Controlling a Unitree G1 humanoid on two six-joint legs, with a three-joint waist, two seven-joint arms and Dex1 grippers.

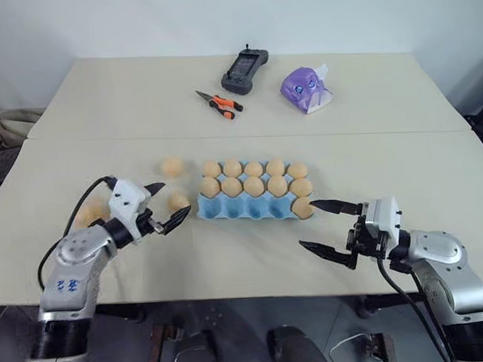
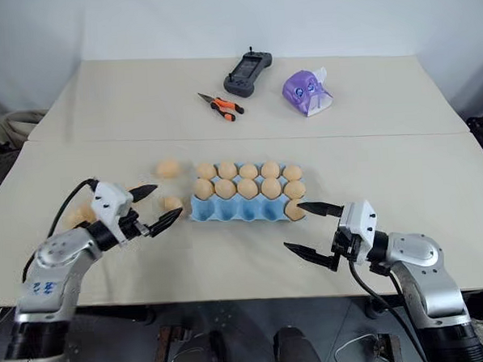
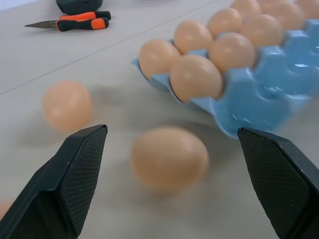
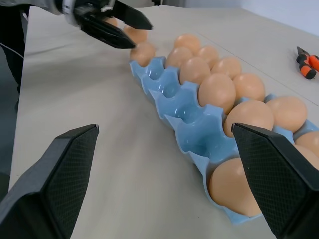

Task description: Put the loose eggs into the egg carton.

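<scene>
The light-blue egg carton [image 1: 243,210] lies at the table's middle. Its two far rows hold eggs, and one more egg [image 1: 303,208] sits in the near row's right end cup; the other near cups are bare. My left gripper [image 1: 166,205] is open, level, just left of the carton, with a loose egg [image 3: 169,158] on the table between its fingertips, untouched. A second loose egg [image 1: 173,167] lies farther back, and a third [image 1: 88,213] lies behind my left arm. My right gripper [image 1: 310,224] is open and empty beside the carton's near right corner.
At the back of the table lie orange-handled pliers [image 1: 220,105], a black handheld controller [image 1: 245,70] and a purple tissue pack [image 1: 305,89]. A seam runs across the table behind the carton. The table's near edge is close under both arms.
</scene>
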